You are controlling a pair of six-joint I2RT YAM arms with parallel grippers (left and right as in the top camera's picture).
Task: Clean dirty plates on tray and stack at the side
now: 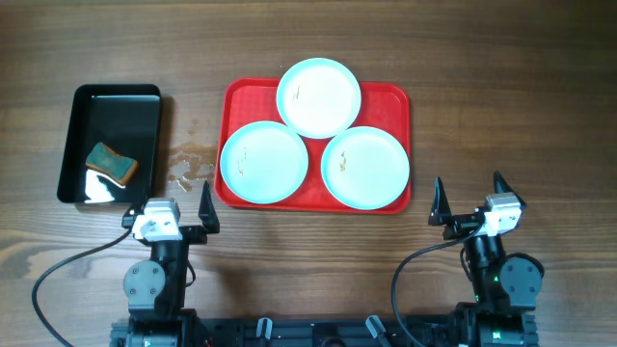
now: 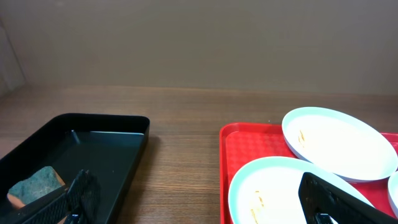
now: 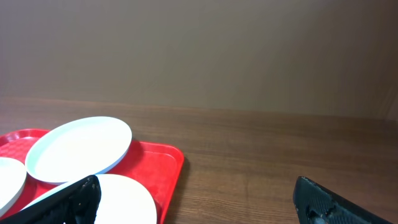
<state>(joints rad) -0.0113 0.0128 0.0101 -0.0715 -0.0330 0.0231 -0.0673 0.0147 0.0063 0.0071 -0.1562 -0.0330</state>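
Left fingers (image 2: 78,196) at the near edge, spread wide apart, nothing between them; right fingers (image 3: 323,199) likewise wide apart and empty. Both arms parked low at the near side of the wooden surface (image 1: 501,87), neither touching anything. Red tray (image 1: 234,92) sits mid-surface, ahead of both arms and between them. Plates on it, all lying flat: near-left plate (image 1: 263,162), near-right plate (image 1: 364,168), far plate (image 1: 319,97) centred behind the other two, its rim overlapping theirs, nothing yet stacked at the side. Faint brown smudges show on all three. Black tray (image 1: 96,116) lies well left of the red tray, its long axis running away from the robot; its near right corner is just beside the left fingers. Sponge (image 1: 111,162) rests in the near half of it, long axis roughly crosswise and a little tilted. Key bearing: sponge lies left and slightly ahead of the left fingers, far from the right arm, so the left arm looks the natural one to fetch it. Near-right plate lies ahead and left of the right fingers, the closest plate to that arm. A few wet marks (image 1: 188,172) on the surface between the two trays. Count: three plates, one red tray, one black tray, one sponge, two arms
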